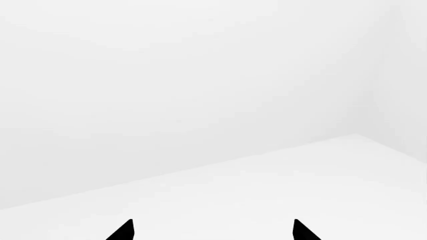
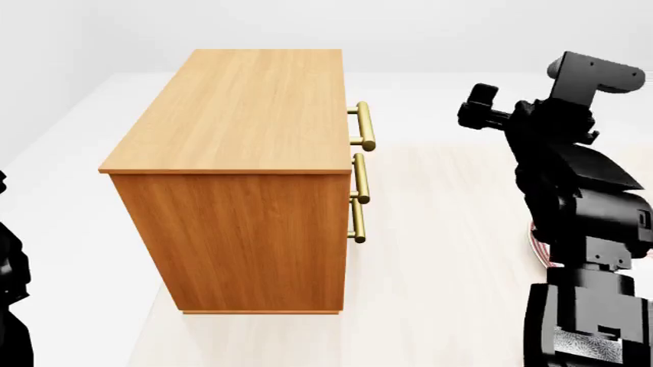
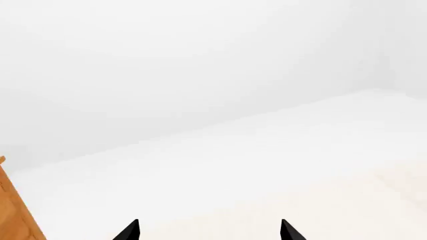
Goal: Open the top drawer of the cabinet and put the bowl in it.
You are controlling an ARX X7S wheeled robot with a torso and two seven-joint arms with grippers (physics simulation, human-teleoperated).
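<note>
Through the left wrist camera we saw our left gripper [image 1: 212,231] spread, holding nothing. From the head, the cabinet [image 2: 245,176] stood on the floor [image 2: 439,245], its top drawer [image 2: 347,126] closed; no bowl showed. Our right gripper [image 3: 210,231] was spread too, the cabinet's edge beside it.

left pincer [image 1: 213,231] spread apart, right pincer [image 3: 210,231] spread apart, right arm raised

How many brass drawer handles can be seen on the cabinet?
3, stacked down the cabinet front: top handle, middle handle and bottom handle, which partly overlap from this angle. All drawers look shut.
</note>
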